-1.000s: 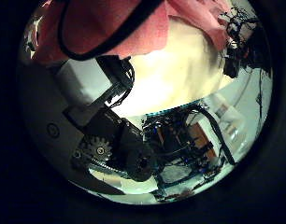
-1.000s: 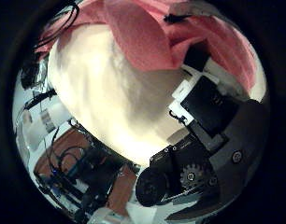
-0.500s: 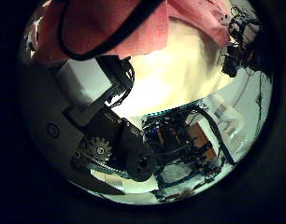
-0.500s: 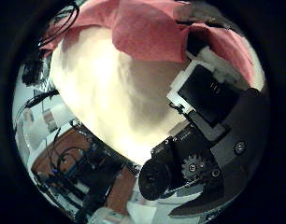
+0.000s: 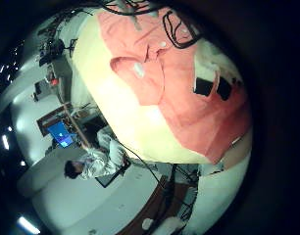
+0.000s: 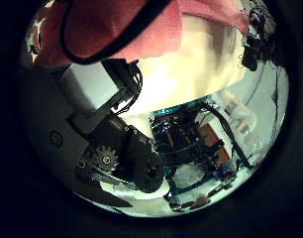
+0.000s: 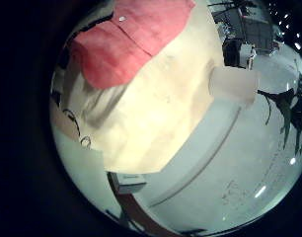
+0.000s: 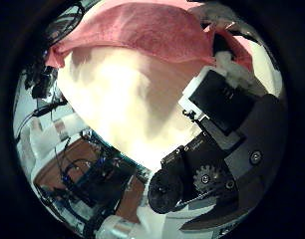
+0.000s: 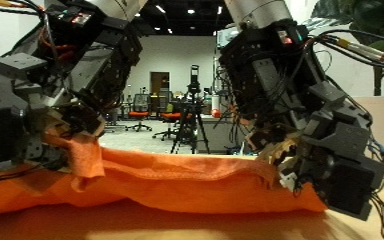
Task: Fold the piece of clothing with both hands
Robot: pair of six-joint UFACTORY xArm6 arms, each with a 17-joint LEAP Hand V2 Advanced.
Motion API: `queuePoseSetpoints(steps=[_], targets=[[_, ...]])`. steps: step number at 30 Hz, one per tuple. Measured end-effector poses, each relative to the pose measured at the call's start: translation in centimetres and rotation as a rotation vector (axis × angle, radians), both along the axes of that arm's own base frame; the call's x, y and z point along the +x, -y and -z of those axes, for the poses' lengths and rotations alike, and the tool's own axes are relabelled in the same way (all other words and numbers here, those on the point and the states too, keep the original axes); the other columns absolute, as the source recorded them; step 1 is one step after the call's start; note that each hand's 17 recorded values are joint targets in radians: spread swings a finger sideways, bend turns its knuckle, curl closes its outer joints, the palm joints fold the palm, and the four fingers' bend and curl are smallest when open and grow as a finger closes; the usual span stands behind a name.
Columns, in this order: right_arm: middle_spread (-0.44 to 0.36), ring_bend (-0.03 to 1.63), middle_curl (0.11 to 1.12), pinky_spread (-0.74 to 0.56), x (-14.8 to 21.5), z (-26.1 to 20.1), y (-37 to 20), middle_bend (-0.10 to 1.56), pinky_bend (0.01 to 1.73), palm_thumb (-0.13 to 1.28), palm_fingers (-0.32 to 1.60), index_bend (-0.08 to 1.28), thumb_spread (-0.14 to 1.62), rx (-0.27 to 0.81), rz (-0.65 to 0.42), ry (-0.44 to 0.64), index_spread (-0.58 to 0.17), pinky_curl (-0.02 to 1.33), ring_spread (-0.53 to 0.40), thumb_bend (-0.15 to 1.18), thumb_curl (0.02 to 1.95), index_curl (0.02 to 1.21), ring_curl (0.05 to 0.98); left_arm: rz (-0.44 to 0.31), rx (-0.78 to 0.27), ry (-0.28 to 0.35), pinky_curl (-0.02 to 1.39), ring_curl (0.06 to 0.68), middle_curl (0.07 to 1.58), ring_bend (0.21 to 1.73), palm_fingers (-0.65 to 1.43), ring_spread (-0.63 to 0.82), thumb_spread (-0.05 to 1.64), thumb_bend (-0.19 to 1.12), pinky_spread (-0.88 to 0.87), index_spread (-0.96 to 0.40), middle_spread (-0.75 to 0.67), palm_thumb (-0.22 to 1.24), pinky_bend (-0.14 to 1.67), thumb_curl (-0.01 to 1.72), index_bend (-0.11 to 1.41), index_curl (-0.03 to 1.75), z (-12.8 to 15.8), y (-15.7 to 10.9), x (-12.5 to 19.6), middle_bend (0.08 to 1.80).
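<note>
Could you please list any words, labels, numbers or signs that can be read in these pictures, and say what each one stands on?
None can be read. The orange garment shows no print or label, and neither the left hand nor the right hand, each pinching the cloth, shows legible markings. Anything in the room behind is too small to read.

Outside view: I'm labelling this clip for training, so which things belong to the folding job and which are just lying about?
Part of the job:
- orange cloth garment, its edge lifted
- left hand, pinching that edge
- right hand, pinching it too
- pale tabletop under the garment

Just about, in the room behind:
- black tripod stand
- red office chair
</note>
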State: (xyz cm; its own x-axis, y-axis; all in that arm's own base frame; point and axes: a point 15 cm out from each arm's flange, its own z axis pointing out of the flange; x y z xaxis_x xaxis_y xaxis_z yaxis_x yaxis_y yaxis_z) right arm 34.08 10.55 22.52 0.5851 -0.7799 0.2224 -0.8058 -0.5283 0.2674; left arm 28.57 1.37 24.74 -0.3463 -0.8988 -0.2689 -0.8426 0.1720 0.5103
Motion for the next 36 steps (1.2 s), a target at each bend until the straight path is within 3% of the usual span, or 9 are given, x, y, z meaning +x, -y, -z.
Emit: queuePoseSetpoints(steps=[9, 15, 18, 22, 25, 28, 31, 33, 36], targets=[[-0.315, 1.01, 0.57, -0.65, -0.4, -4.7, 0.6, 0.74, 0.93, 1.05, 1.24, 0.76, 0.57, 0.018, 0.004, 0.04, -0.327, 0.35, -0.428, 0.11, 1.3, 0.62, 0.445, 0.036, -0.035, -0.017, 0.45, 0.458, 0.63, 0.98, 1.13, -0.56, 1.16, -0.01, -0.73, -0.69, -0.57, 0.75, 1.05, 0.27, 0.18, 0.88, -3.6, 0.3, -1.4, 0.98], [-0.312, 1.02, 0.56, -0.66, -0.1, -6.1, 0.7, 0.75, 0.93, 1.04, 1.23, 0.77, 0.56, 0.026, 0.007, 0.053, -0.322, 0.35, -0.427, 0.1, 1.36, 0.61, 0.435, 0.038, -0.042, -0.03, 0.45, 0.458, 0.63, 0.98, 1.13, -0.56, 1.16, -0.01, -0.73, -0.69, -0.57, 0.75, 1.05, 0.27, 0.18, 0.88, -4.4, 0.6, -1.8, 0.98], [-0.318, 1.04, 0.54, -0.66, -0.2, -5.9, 1.3, 0.7, 0.99, 1.03, 1.11, 0.69, 0.6, 0.021, 0.025, 0.042, -0.357, 0.36, -0.436, 0.09, 1.37, 0.59, 0.433, 0.04, -0.041, -0.037, 0.46, 0.458, 0.63, 0.98, 1.13, -0.56, 1.16, -0.01, -0.73, -0.69, -0.57, 0.75, 1.05, 0.26, 0.17, 0.87, -4.2, 0.8, -1.9, 0.98], [-0.32, 1.0, 0.53, -0.63, -1.4, -5.3, 2.3, 0.62, 1.11, 0.8, 0.8, 0.43, 0.77, -0.009, 0.041, -0.006, -0.409, 0.41, -0.429, -0.09, 1.17, 0.54, 0.435, 0.042, -0.041, -0.036, 0.46, 0.459, 0.63, 0.98, 1.13, -0.56, 1.17, -0.01, -0.73, -0.69, -0.57, 0.75, 1.05, 0.26, 0.17, 0.87, -4.1, 0.8, -1.8, 0.98], [-0.303, 0.96, 0.53, -0.58, -1.6, -5.1, 2.2, 0.59, 1.1, 0.57, 0.66, 0.33, 0.88, -0.008, 0.049, -0.011, -0.414, 0.41, -0.4, -0.1, 0.96, 0.52, 0.424, 0.041, -0.04, -0.037, 0.46, 0.46, 0.63, 0.98, 1.13, -0.56, 1.17, -0.01, -0.73, -0.68, -0.57, 0.75, 1.05, 0.26, 0.17, 0.87, -4.1, 0.9, -1.7, 0.98], [-0.238, 0.93, 0.53, -0.47, -2.5, -3.8, 2.5, 0.56, 1.02, 0.31, 0.44, 0.26, 0.89, -0.021, 0.052, -0.042, -0.358, 0.38, -0.333, -0.12, 0.78, 0.5, 0.414, 0.04, -0.04, -0.035, 0.46, 0.46, 0.63, 0.98, 1.13, -0.57, 1.17, -0.01, -0.73, -0.68, -0.57, 0.75, 1.05, 0.26, 0.17, 0.87, -4.1, 0.9, -1.5, 0.98], [-0.183, 0.91, 0.52, -0.39, -4.7, -1.0, 3.3, 0.54, 0.98, 0.25, 0.38, 0.22, 0.89, -0.053, 0.06, -0.104, -0.312, 0.35, -0.289, -0.08, 0.68, 0.48, 0.4, 0.039, -0.038, -0.039, 0.46, 0.461, 0.63, 0.98, 1.13, -0.57, 1.17, -0.01, -0.73, -0.68, -0.57, 0.75, 1.05, 0.27, 0.17, 0.87, -4.0, 0.9, -1.5, 0.98], [-0.098, 0.87, 0.51, -0.22, -6.2, 0.7, 3.6, 0.51, 0.9, 0.19, 0.24, 0.21, 0.87, -0.078, 0.07, -0.138, -0.244, 0.33, -0.207, -0.07, 0.61, 0.48, 0.392, 0.038, -0.037, -0.04, 0.46, 0.461, 0.63, 0.98, 1.13, -0.57, 1.17, -0.01, -0.73, -0.68, -0.57, 0.75, 1.05, 0.27, 0.17, 0.87, -3.9, 0.9, -1.5, 0.98], [-0.021, 0.84, 0.49, -0.04, -7.3, 2.0, 2.4, 0.48, 0.85, 0.17, 0.19, 0.19, 0.86, -0.092, 0.047, -0.134, -0.19, 0.29, -0.123, -0.05, 0.54, 0.47, 0.373, 0.036, -0.035, -0.041, 0.46, 0.461, 0.63, 0.98, 1.13, -0.57, 1.17, -0.01, -0.73, -0.68, -0.57, 0.75, 1.05, 0.27, 0.17, 0.87, -3.9, 0.9, -1.6, 0.98]])
